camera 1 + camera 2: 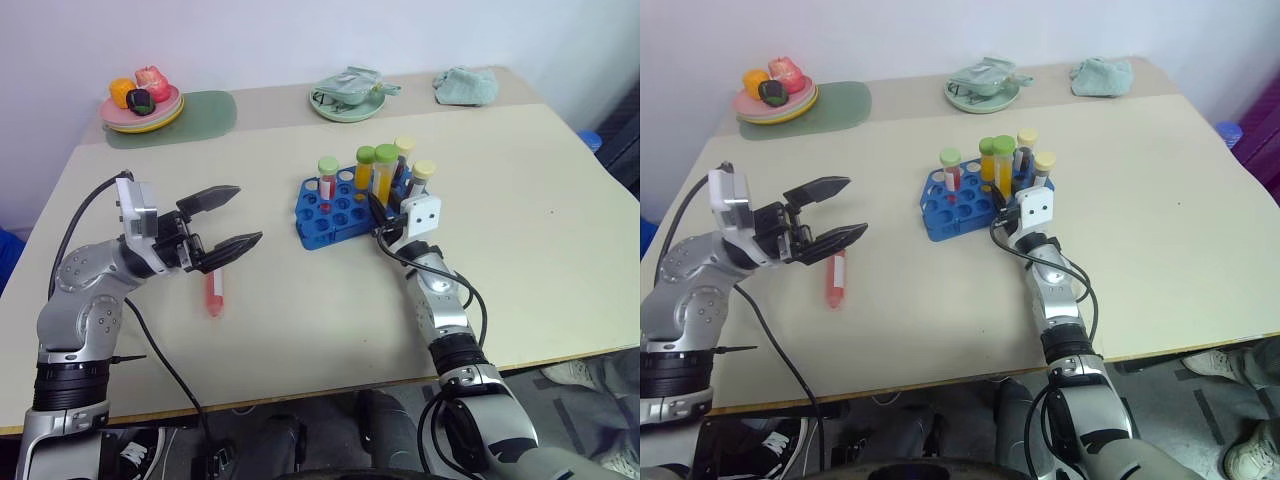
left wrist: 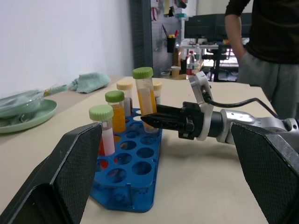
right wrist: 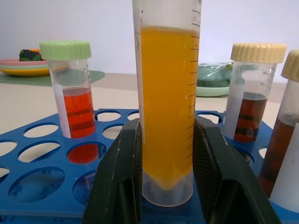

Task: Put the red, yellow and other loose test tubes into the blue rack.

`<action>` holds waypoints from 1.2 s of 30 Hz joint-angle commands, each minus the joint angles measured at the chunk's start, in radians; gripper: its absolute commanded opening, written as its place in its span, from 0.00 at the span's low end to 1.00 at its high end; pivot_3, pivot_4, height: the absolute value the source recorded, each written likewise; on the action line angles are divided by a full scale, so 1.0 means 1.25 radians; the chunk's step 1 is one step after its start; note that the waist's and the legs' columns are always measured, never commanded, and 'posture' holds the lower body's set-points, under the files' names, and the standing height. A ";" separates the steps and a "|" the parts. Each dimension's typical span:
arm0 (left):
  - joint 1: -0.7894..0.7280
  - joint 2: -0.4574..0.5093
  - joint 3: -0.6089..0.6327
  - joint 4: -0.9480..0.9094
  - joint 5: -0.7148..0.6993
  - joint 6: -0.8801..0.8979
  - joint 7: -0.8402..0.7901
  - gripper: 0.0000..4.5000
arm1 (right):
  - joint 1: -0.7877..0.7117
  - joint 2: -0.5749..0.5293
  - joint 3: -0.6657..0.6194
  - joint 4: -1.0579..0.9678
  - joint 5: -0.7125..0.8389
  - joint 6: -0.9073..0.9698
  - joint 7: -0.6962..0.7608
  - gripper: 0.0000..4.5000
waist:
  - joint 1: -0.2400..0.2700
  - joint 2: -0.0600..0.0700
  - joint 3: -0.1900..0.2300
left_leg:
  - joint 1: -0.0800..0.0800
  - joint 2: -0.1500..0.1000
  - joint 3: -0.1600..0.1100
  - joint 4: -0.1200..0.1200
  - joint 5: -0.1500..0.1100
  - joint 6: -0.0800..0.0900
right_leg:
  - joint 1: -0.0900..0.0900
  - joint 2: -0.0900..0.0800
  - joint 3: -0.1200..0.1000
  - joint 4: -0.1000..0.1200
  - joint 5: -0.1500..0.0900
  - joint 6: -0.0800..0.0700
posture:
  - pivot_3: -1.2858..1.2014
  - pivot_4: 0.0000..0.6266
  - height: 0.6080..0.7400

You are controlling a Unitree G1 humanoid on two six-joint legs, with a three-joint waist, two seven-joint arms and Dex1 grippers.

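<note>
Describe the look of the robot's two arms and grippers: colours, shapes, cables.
Both arms are silver-grey metal with rounded joint housings and black ribbed cuffs lower down. The left gripper has two black, tapering, textured fingers on a black base, with a white-grey camera block behind it. The right gripper is likewise black-fingered, behind a white block with two dark dots. Thin black cables loop along each arm.
</note>
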 commanded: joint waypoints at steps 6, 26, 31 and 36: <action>-0.003 0.009 0.022 -0.031 -0.013 0.001 0.005 1.00 | -0.040 0.015 -0.001 0.019 0.000 -0.016 0.002 0.21 | -0.001 0.000 0.000 | 0.000 0.000 0.000 0.000 0.000 0.000 | 0.000 0.000 0.000 0.000 0.000 0.000 | 0.52 0.24 1.00; -0.008 0.010 0.020 -0.031 -0.013 0.003 0.008 1.00 | -0.031 0.007 -0.027 0.012 0.032 -0.002 0.021 0.98 | -0.001 0.000 0.000 | 0.000 0.000 0.000 0.000 0.000 0.000 | 0.000 0.000 0.000 0.000 0.000 0.000 | 0.52 0.24 1.00; -0.004 0.012 0.021 -0.036 -0.013 0.005 0.009 1.00 | -0.029 -0.006 -0.013 -0.014 0.034 0.020 0.052 0.98 | -0.001 0.000 0.000 | 0.000 0.000 0.000 0.000 0.000 0.000 | 0.000 0.000 0.000 0.000 0.000 0.000 | 0.52 0.24 1.00; -0.001 0.011 0.022 -0.040 -0.014 0.007 0.010 1.00 | -0.035 -0.025 -0.007 -0.065 0.025 0.098 0.057 0.98 | 0.000 0.000 0.000 | 0.000 0.000 0.000 0.000 0.000 0.000 | 0.000 0.000 0.000 0.000 0.000 0.000 | 0.52 0.24 1.00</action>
